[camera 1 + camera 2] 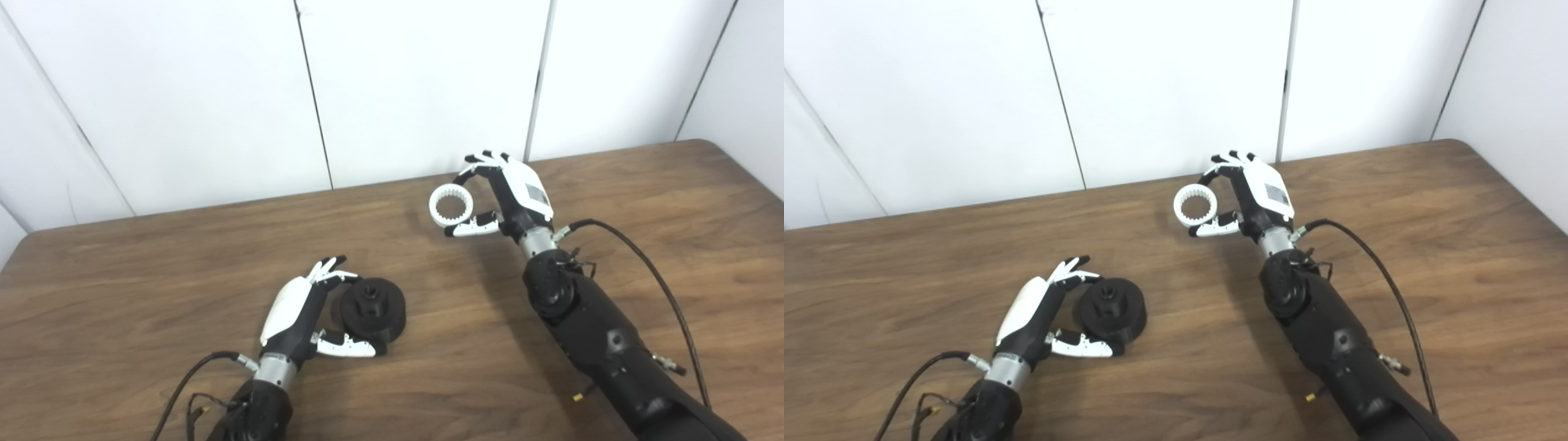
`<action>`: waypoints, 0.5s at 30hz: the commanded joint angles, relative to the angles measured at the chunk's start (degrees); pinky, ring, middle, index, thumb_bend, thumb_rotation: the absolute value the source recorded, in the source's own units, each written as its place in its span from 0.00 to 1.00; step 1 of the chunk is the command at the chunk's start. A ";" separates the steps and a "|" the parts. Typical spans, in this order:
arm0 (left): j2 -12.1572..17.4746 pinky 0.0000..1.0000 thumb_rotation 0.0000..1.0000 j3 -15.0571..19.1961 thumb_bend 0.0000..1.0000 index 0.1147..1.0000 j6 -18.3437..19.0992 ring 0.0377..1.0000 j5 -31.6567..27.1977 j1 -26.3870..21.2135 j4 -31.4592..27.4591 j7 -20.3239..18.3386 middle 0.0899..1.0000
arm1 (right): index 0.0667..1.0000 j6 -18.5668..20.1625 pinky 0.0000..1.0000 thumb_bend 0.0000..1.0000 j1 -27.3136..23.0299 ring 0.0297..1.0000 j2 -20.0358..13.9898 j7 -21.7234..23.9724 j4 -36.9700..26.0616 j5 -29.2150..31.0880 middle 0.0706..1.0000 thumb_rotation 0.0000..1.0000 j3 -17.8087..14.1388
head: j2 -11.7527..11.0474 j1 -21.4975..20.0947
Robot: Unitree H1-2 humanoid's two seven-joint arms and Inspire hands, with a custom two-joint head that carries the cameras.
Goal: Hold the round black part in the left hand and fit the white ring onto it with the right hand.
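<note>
Two hands were over the wooden worktop, well apart from each other. Our left hand sat low near the front edge, its fingers curled over the far side of the black part and its thumb pressed along the near side, so the part was clasped between them. We could not tell whether the part was resting on the worktop or lifted just clear of it; its hub faced up and toward us. Our right hand was raised farther back, near the white wall panels. It pinched the white ring between fingertips at the ring's top and the thumb beneath, the ring's toothed inner face turned toward us. Ring and part lay well apart, the ring up and to the right of the part. Cables trailed from both wrists.
</note>
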 commanded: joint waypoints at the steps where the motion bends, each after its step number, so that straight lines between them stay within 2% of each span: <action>1: -0.29 0.97 0.20 -0.82 0.87 0.58 -0.46 1.00 1.60 -1.30 0.00 0.09 0.96 | 0.45 -0.51 1.00 0.52 -0.66 0.94 -0.99 0.76 -4.58 0.56 0.84 0.15 -1.14 | 0.05 0.96; 3: -0.64 0.97 0.21 -1.16 0.87 0.58 -0.26 1.00 1.81 -1.51 0.39 0.23 0.96 | 0.45 -0.68 1.00 0.52 0.36 0.94 -1.19 1.54 -6.50 0.73 0.85 0.15 -1.62 | 0.33 2.81; 7: -1.32 0.99 0.21 -1.55 0.88 0.58 0.07 1.00 2.23 -2.09 1.26 0.76 0.96 | 0.45 -1.23 0.91 0.52 1.66 0.93 -1.32 2.89 -9.13 1.19 0.84 0.14 -2.41 | 0.80 5.19; 10: -1.65 0.99 0.22 -1.77 0.89 0.57 0.30 1.00 2.51 -2.45 1.68 1.27 0.96 | 0.45 -1.51 0.87 0.52 2.70 0.93 -1.06 4.57 -11.60 2.34 0.84 0.14 -2.92 | 0.78 5.87; 15: -1.84 1.00 0.22 -1.82 0.90 0.57 0.20 1.00 2.58 -2.67 2.10 1.60 0.96 | 0.45 -0.42 0.85 0.52 4.11 0.93 -0.73 7.19 -15.68 3.19 0.85 0.14 -3.30 | 0.82 5.73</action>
